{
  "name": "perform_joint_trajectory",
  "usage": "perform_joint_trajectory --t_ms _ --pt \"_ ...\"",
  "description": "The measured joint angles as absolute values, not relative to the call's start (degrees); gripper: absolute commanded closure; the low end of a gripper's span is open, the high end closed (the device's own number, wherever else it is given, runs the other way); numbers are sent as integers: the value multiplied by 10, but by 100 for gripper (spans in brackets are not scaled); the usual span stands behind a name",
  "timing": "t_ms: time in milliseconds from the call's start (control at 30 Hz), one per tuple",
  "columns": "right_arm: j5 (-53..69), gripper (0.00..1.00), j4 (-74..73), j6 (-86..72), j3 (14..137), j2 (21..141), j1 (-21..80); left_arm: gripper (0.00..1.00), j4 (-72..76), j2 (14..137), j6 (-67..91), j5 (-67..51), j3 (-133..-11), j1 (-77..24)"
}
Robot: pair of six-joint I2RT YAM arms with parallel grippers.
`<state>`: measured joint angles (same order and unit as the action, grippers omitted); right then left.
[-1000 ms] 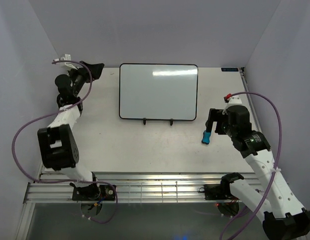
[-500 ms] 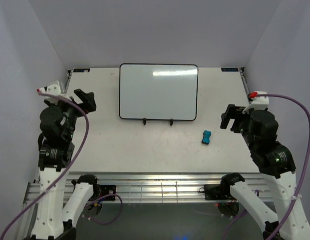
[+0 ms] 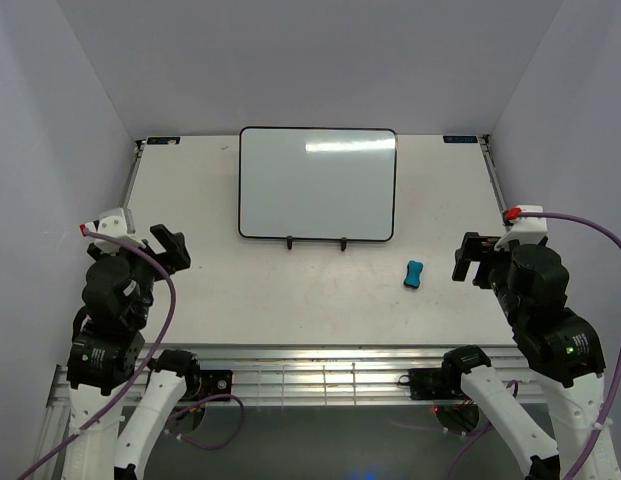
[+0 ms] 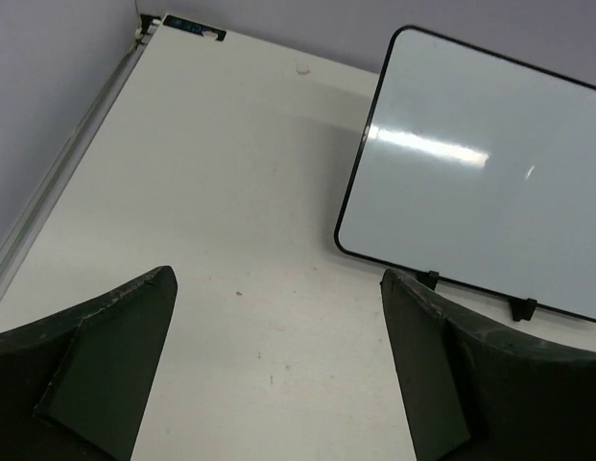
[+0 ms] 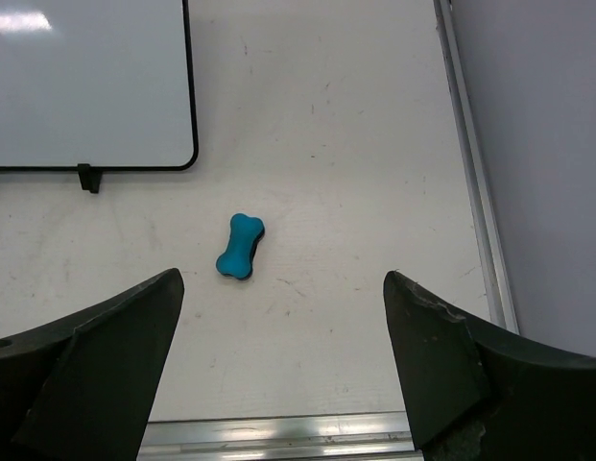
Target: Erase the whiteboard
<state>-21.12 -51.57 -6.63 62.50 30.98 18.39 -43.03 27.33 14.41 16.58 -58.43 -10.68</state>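
Left gripper (image 3: 172, 248) has pulled back from the far-left corner to the near-left edge of the surface, released, nothing in it. The whiteboard (image 3: 317, 184) sits on its wire stand (image 3: 290, 241) at the middle of the far edge, unmoved. We see no writing on it, only a glare streak. The blue eraser (image 3: 415, 274) now lies alone off the board's near-right corner; a second ago the right gripper was on it. Right gripper (image 3: 473, 262) has backed off toward the right edge, released and empty. We read this as erase done, arms homing.
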Motion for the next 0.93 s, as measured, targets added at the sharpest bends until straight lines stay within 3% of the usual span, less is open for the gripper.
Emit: perform_joint_trajectory --t_ms 933 --pt "-205 10 -526 -53 609 302 184 2 -428 270 159 169 -557 -115"
